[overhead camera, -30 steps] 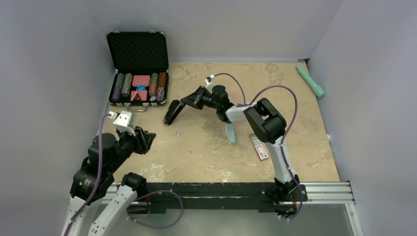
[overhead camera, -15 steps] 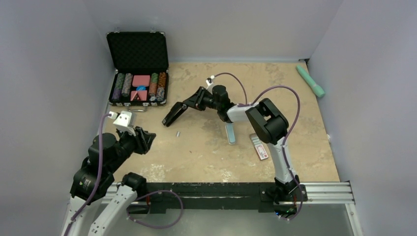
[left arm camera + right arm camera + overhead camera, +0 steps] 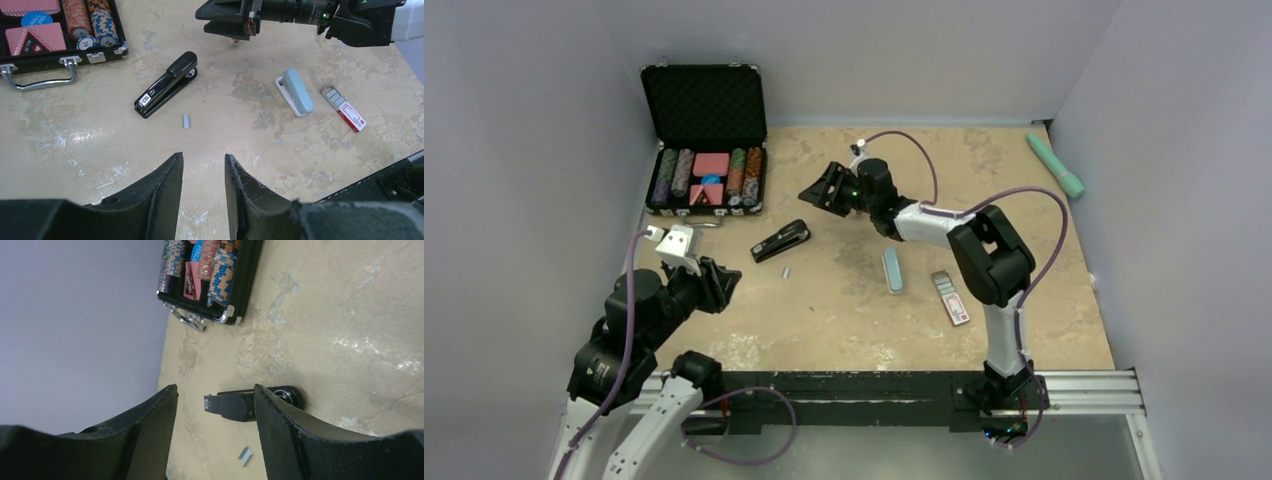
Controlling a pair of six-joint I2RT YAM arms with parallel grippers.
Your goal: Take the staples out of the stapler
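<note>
The black stapler (image 3: 781,241) lies closed on the tan table, free of both grippers; the left wrist view shows it whole (image 3: 167,85), and the right wrist view shows it partly behind a finger (image 3: 240,405). The staples (image 3: 786,270), a short silvery strip, rest on the table just beside it (image 3: 186,121) (image 3: 245,454). My right gripper (image 3: 817,193) hovers above and to the right of the stapler, open and empty (image 3: 215,390). At the near left, my left gripper (image 3: 727,283) stands open, nothing between its fingers (image 3: 202,160).
An open black case (image 3: 708,205) with poker chips and cards stands at the back left. A pale blue-grey bar (image 3: 892,270) and a red-and-white packet (image 3: 950,298) lie right of centre. A green tool (image 3: 1055,164) lies at the far right wall.
My right gripper opened and let go of the stapler, which now lies on the table. That gripper has drawn back to the right and away. The left arm has not moved.
</note>
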